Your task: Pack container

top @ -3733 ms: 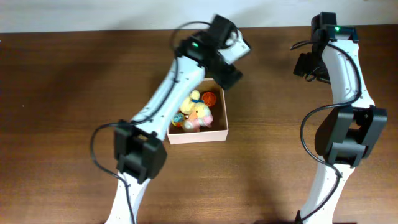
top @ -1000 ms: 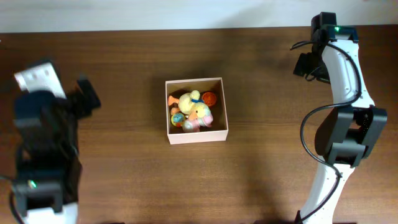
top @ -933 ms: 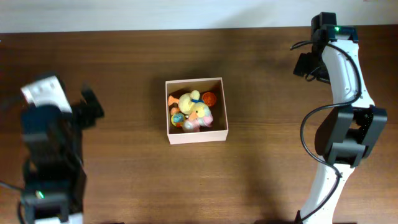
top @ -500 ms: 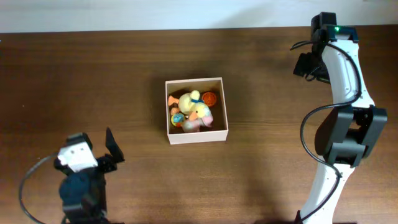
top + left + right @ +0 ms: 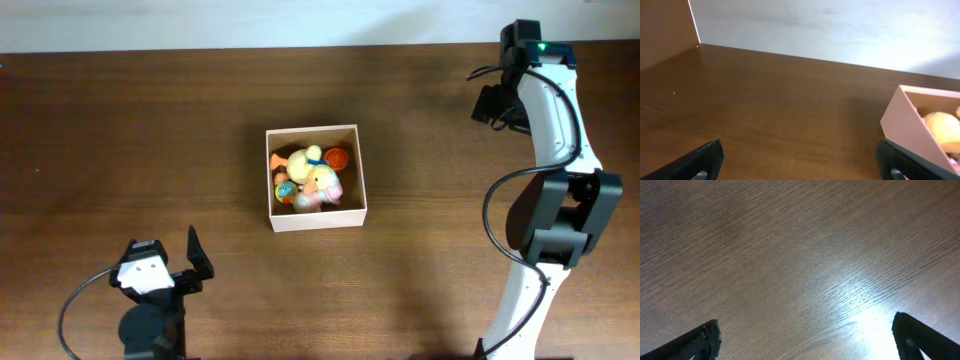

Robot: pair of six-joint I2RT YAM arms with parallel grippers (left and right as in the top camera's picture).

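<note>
The container is a square shallow box with white-pinkish walls in the middle of the table. It holds several small toys, among them a yellow plush duck and an orange piece. The container's pink wall also shows at the right of the left wrist view. My left gripper is open and empty, raised over the front left of the table, well apart from the container. My right gripper is open and empty over bare wood at the far right.
The dark wooden table runs to a white wall at the back. The right arm stands along the table's right side. The left arm's base is at the front left edge.
My left arm has pulled back from over the container to the left side and then to the front left edge. The container and its toys now show in full. The right arm has not moved.
</note>
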